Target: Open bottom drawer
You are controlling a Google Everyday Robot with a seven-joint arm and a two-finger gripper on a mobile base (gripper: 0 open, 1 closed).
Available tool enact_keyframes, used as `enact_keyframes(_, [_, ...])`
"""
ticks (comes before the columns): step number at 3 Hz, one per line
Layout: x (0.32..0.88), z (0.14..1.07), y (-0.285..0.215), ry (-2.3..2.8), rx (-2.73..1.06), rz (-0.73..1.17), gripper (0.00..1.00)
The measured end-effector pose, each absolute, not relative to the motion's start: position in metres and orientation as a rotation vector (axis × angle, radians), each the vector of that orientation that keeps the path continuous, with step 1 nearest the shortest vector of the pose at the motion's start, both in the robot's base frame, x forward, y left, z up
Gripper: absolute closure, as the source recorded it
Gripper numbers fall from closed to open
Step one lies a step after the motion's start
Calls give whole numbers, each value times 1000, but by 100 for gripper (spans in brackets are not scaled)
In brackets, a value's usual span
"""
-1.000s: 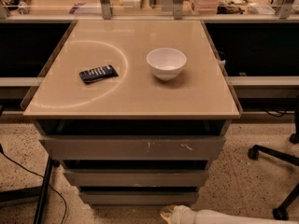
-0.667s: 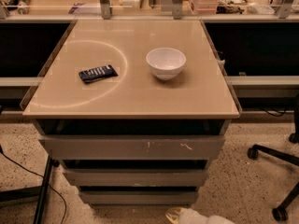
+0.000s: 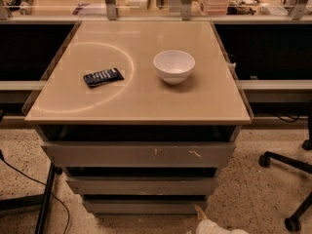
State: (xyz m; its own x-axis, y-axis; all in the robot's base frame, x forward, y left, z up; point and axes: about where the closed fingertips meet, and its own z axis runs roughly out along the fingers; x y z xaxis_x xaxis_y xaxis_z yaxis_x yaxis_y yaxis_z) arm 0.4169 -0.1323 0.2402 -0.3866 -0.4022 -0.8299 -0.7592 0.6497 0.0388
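The cabinet has three grey handle-less drawer fronts under a beige top. The bottom drawer is the narrowest and lowest front, plain and unmarked, and it sits flush and closed just above the floor. My gripper shows at the bottom edge of the camera view as a pale tip on a white arm. It is just below the bottom drawer's right end, near the floor. Most of the gripper is cut off by the bottom edge of the view.
The top drawer front has white scratches, and the middle front lies below it. A white bowl and a dark remote-like object lie on the cabinet top. Office-chair legs stand at the right, and cables and a black stand at the left.
The white arm at the bottom edge has shifted at about the same height. The drawers, bowl and dark object have not moved.
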Motion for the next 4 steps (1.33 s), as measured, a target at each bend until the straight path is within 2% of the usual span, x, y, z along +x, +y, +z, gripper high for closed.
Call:
enact_keyframes(2, [444, 225, -124, 2014, -921, 582, 0])
enact_keyframes(4, [474, 208, -95, 2026, -1017, 635, 0])
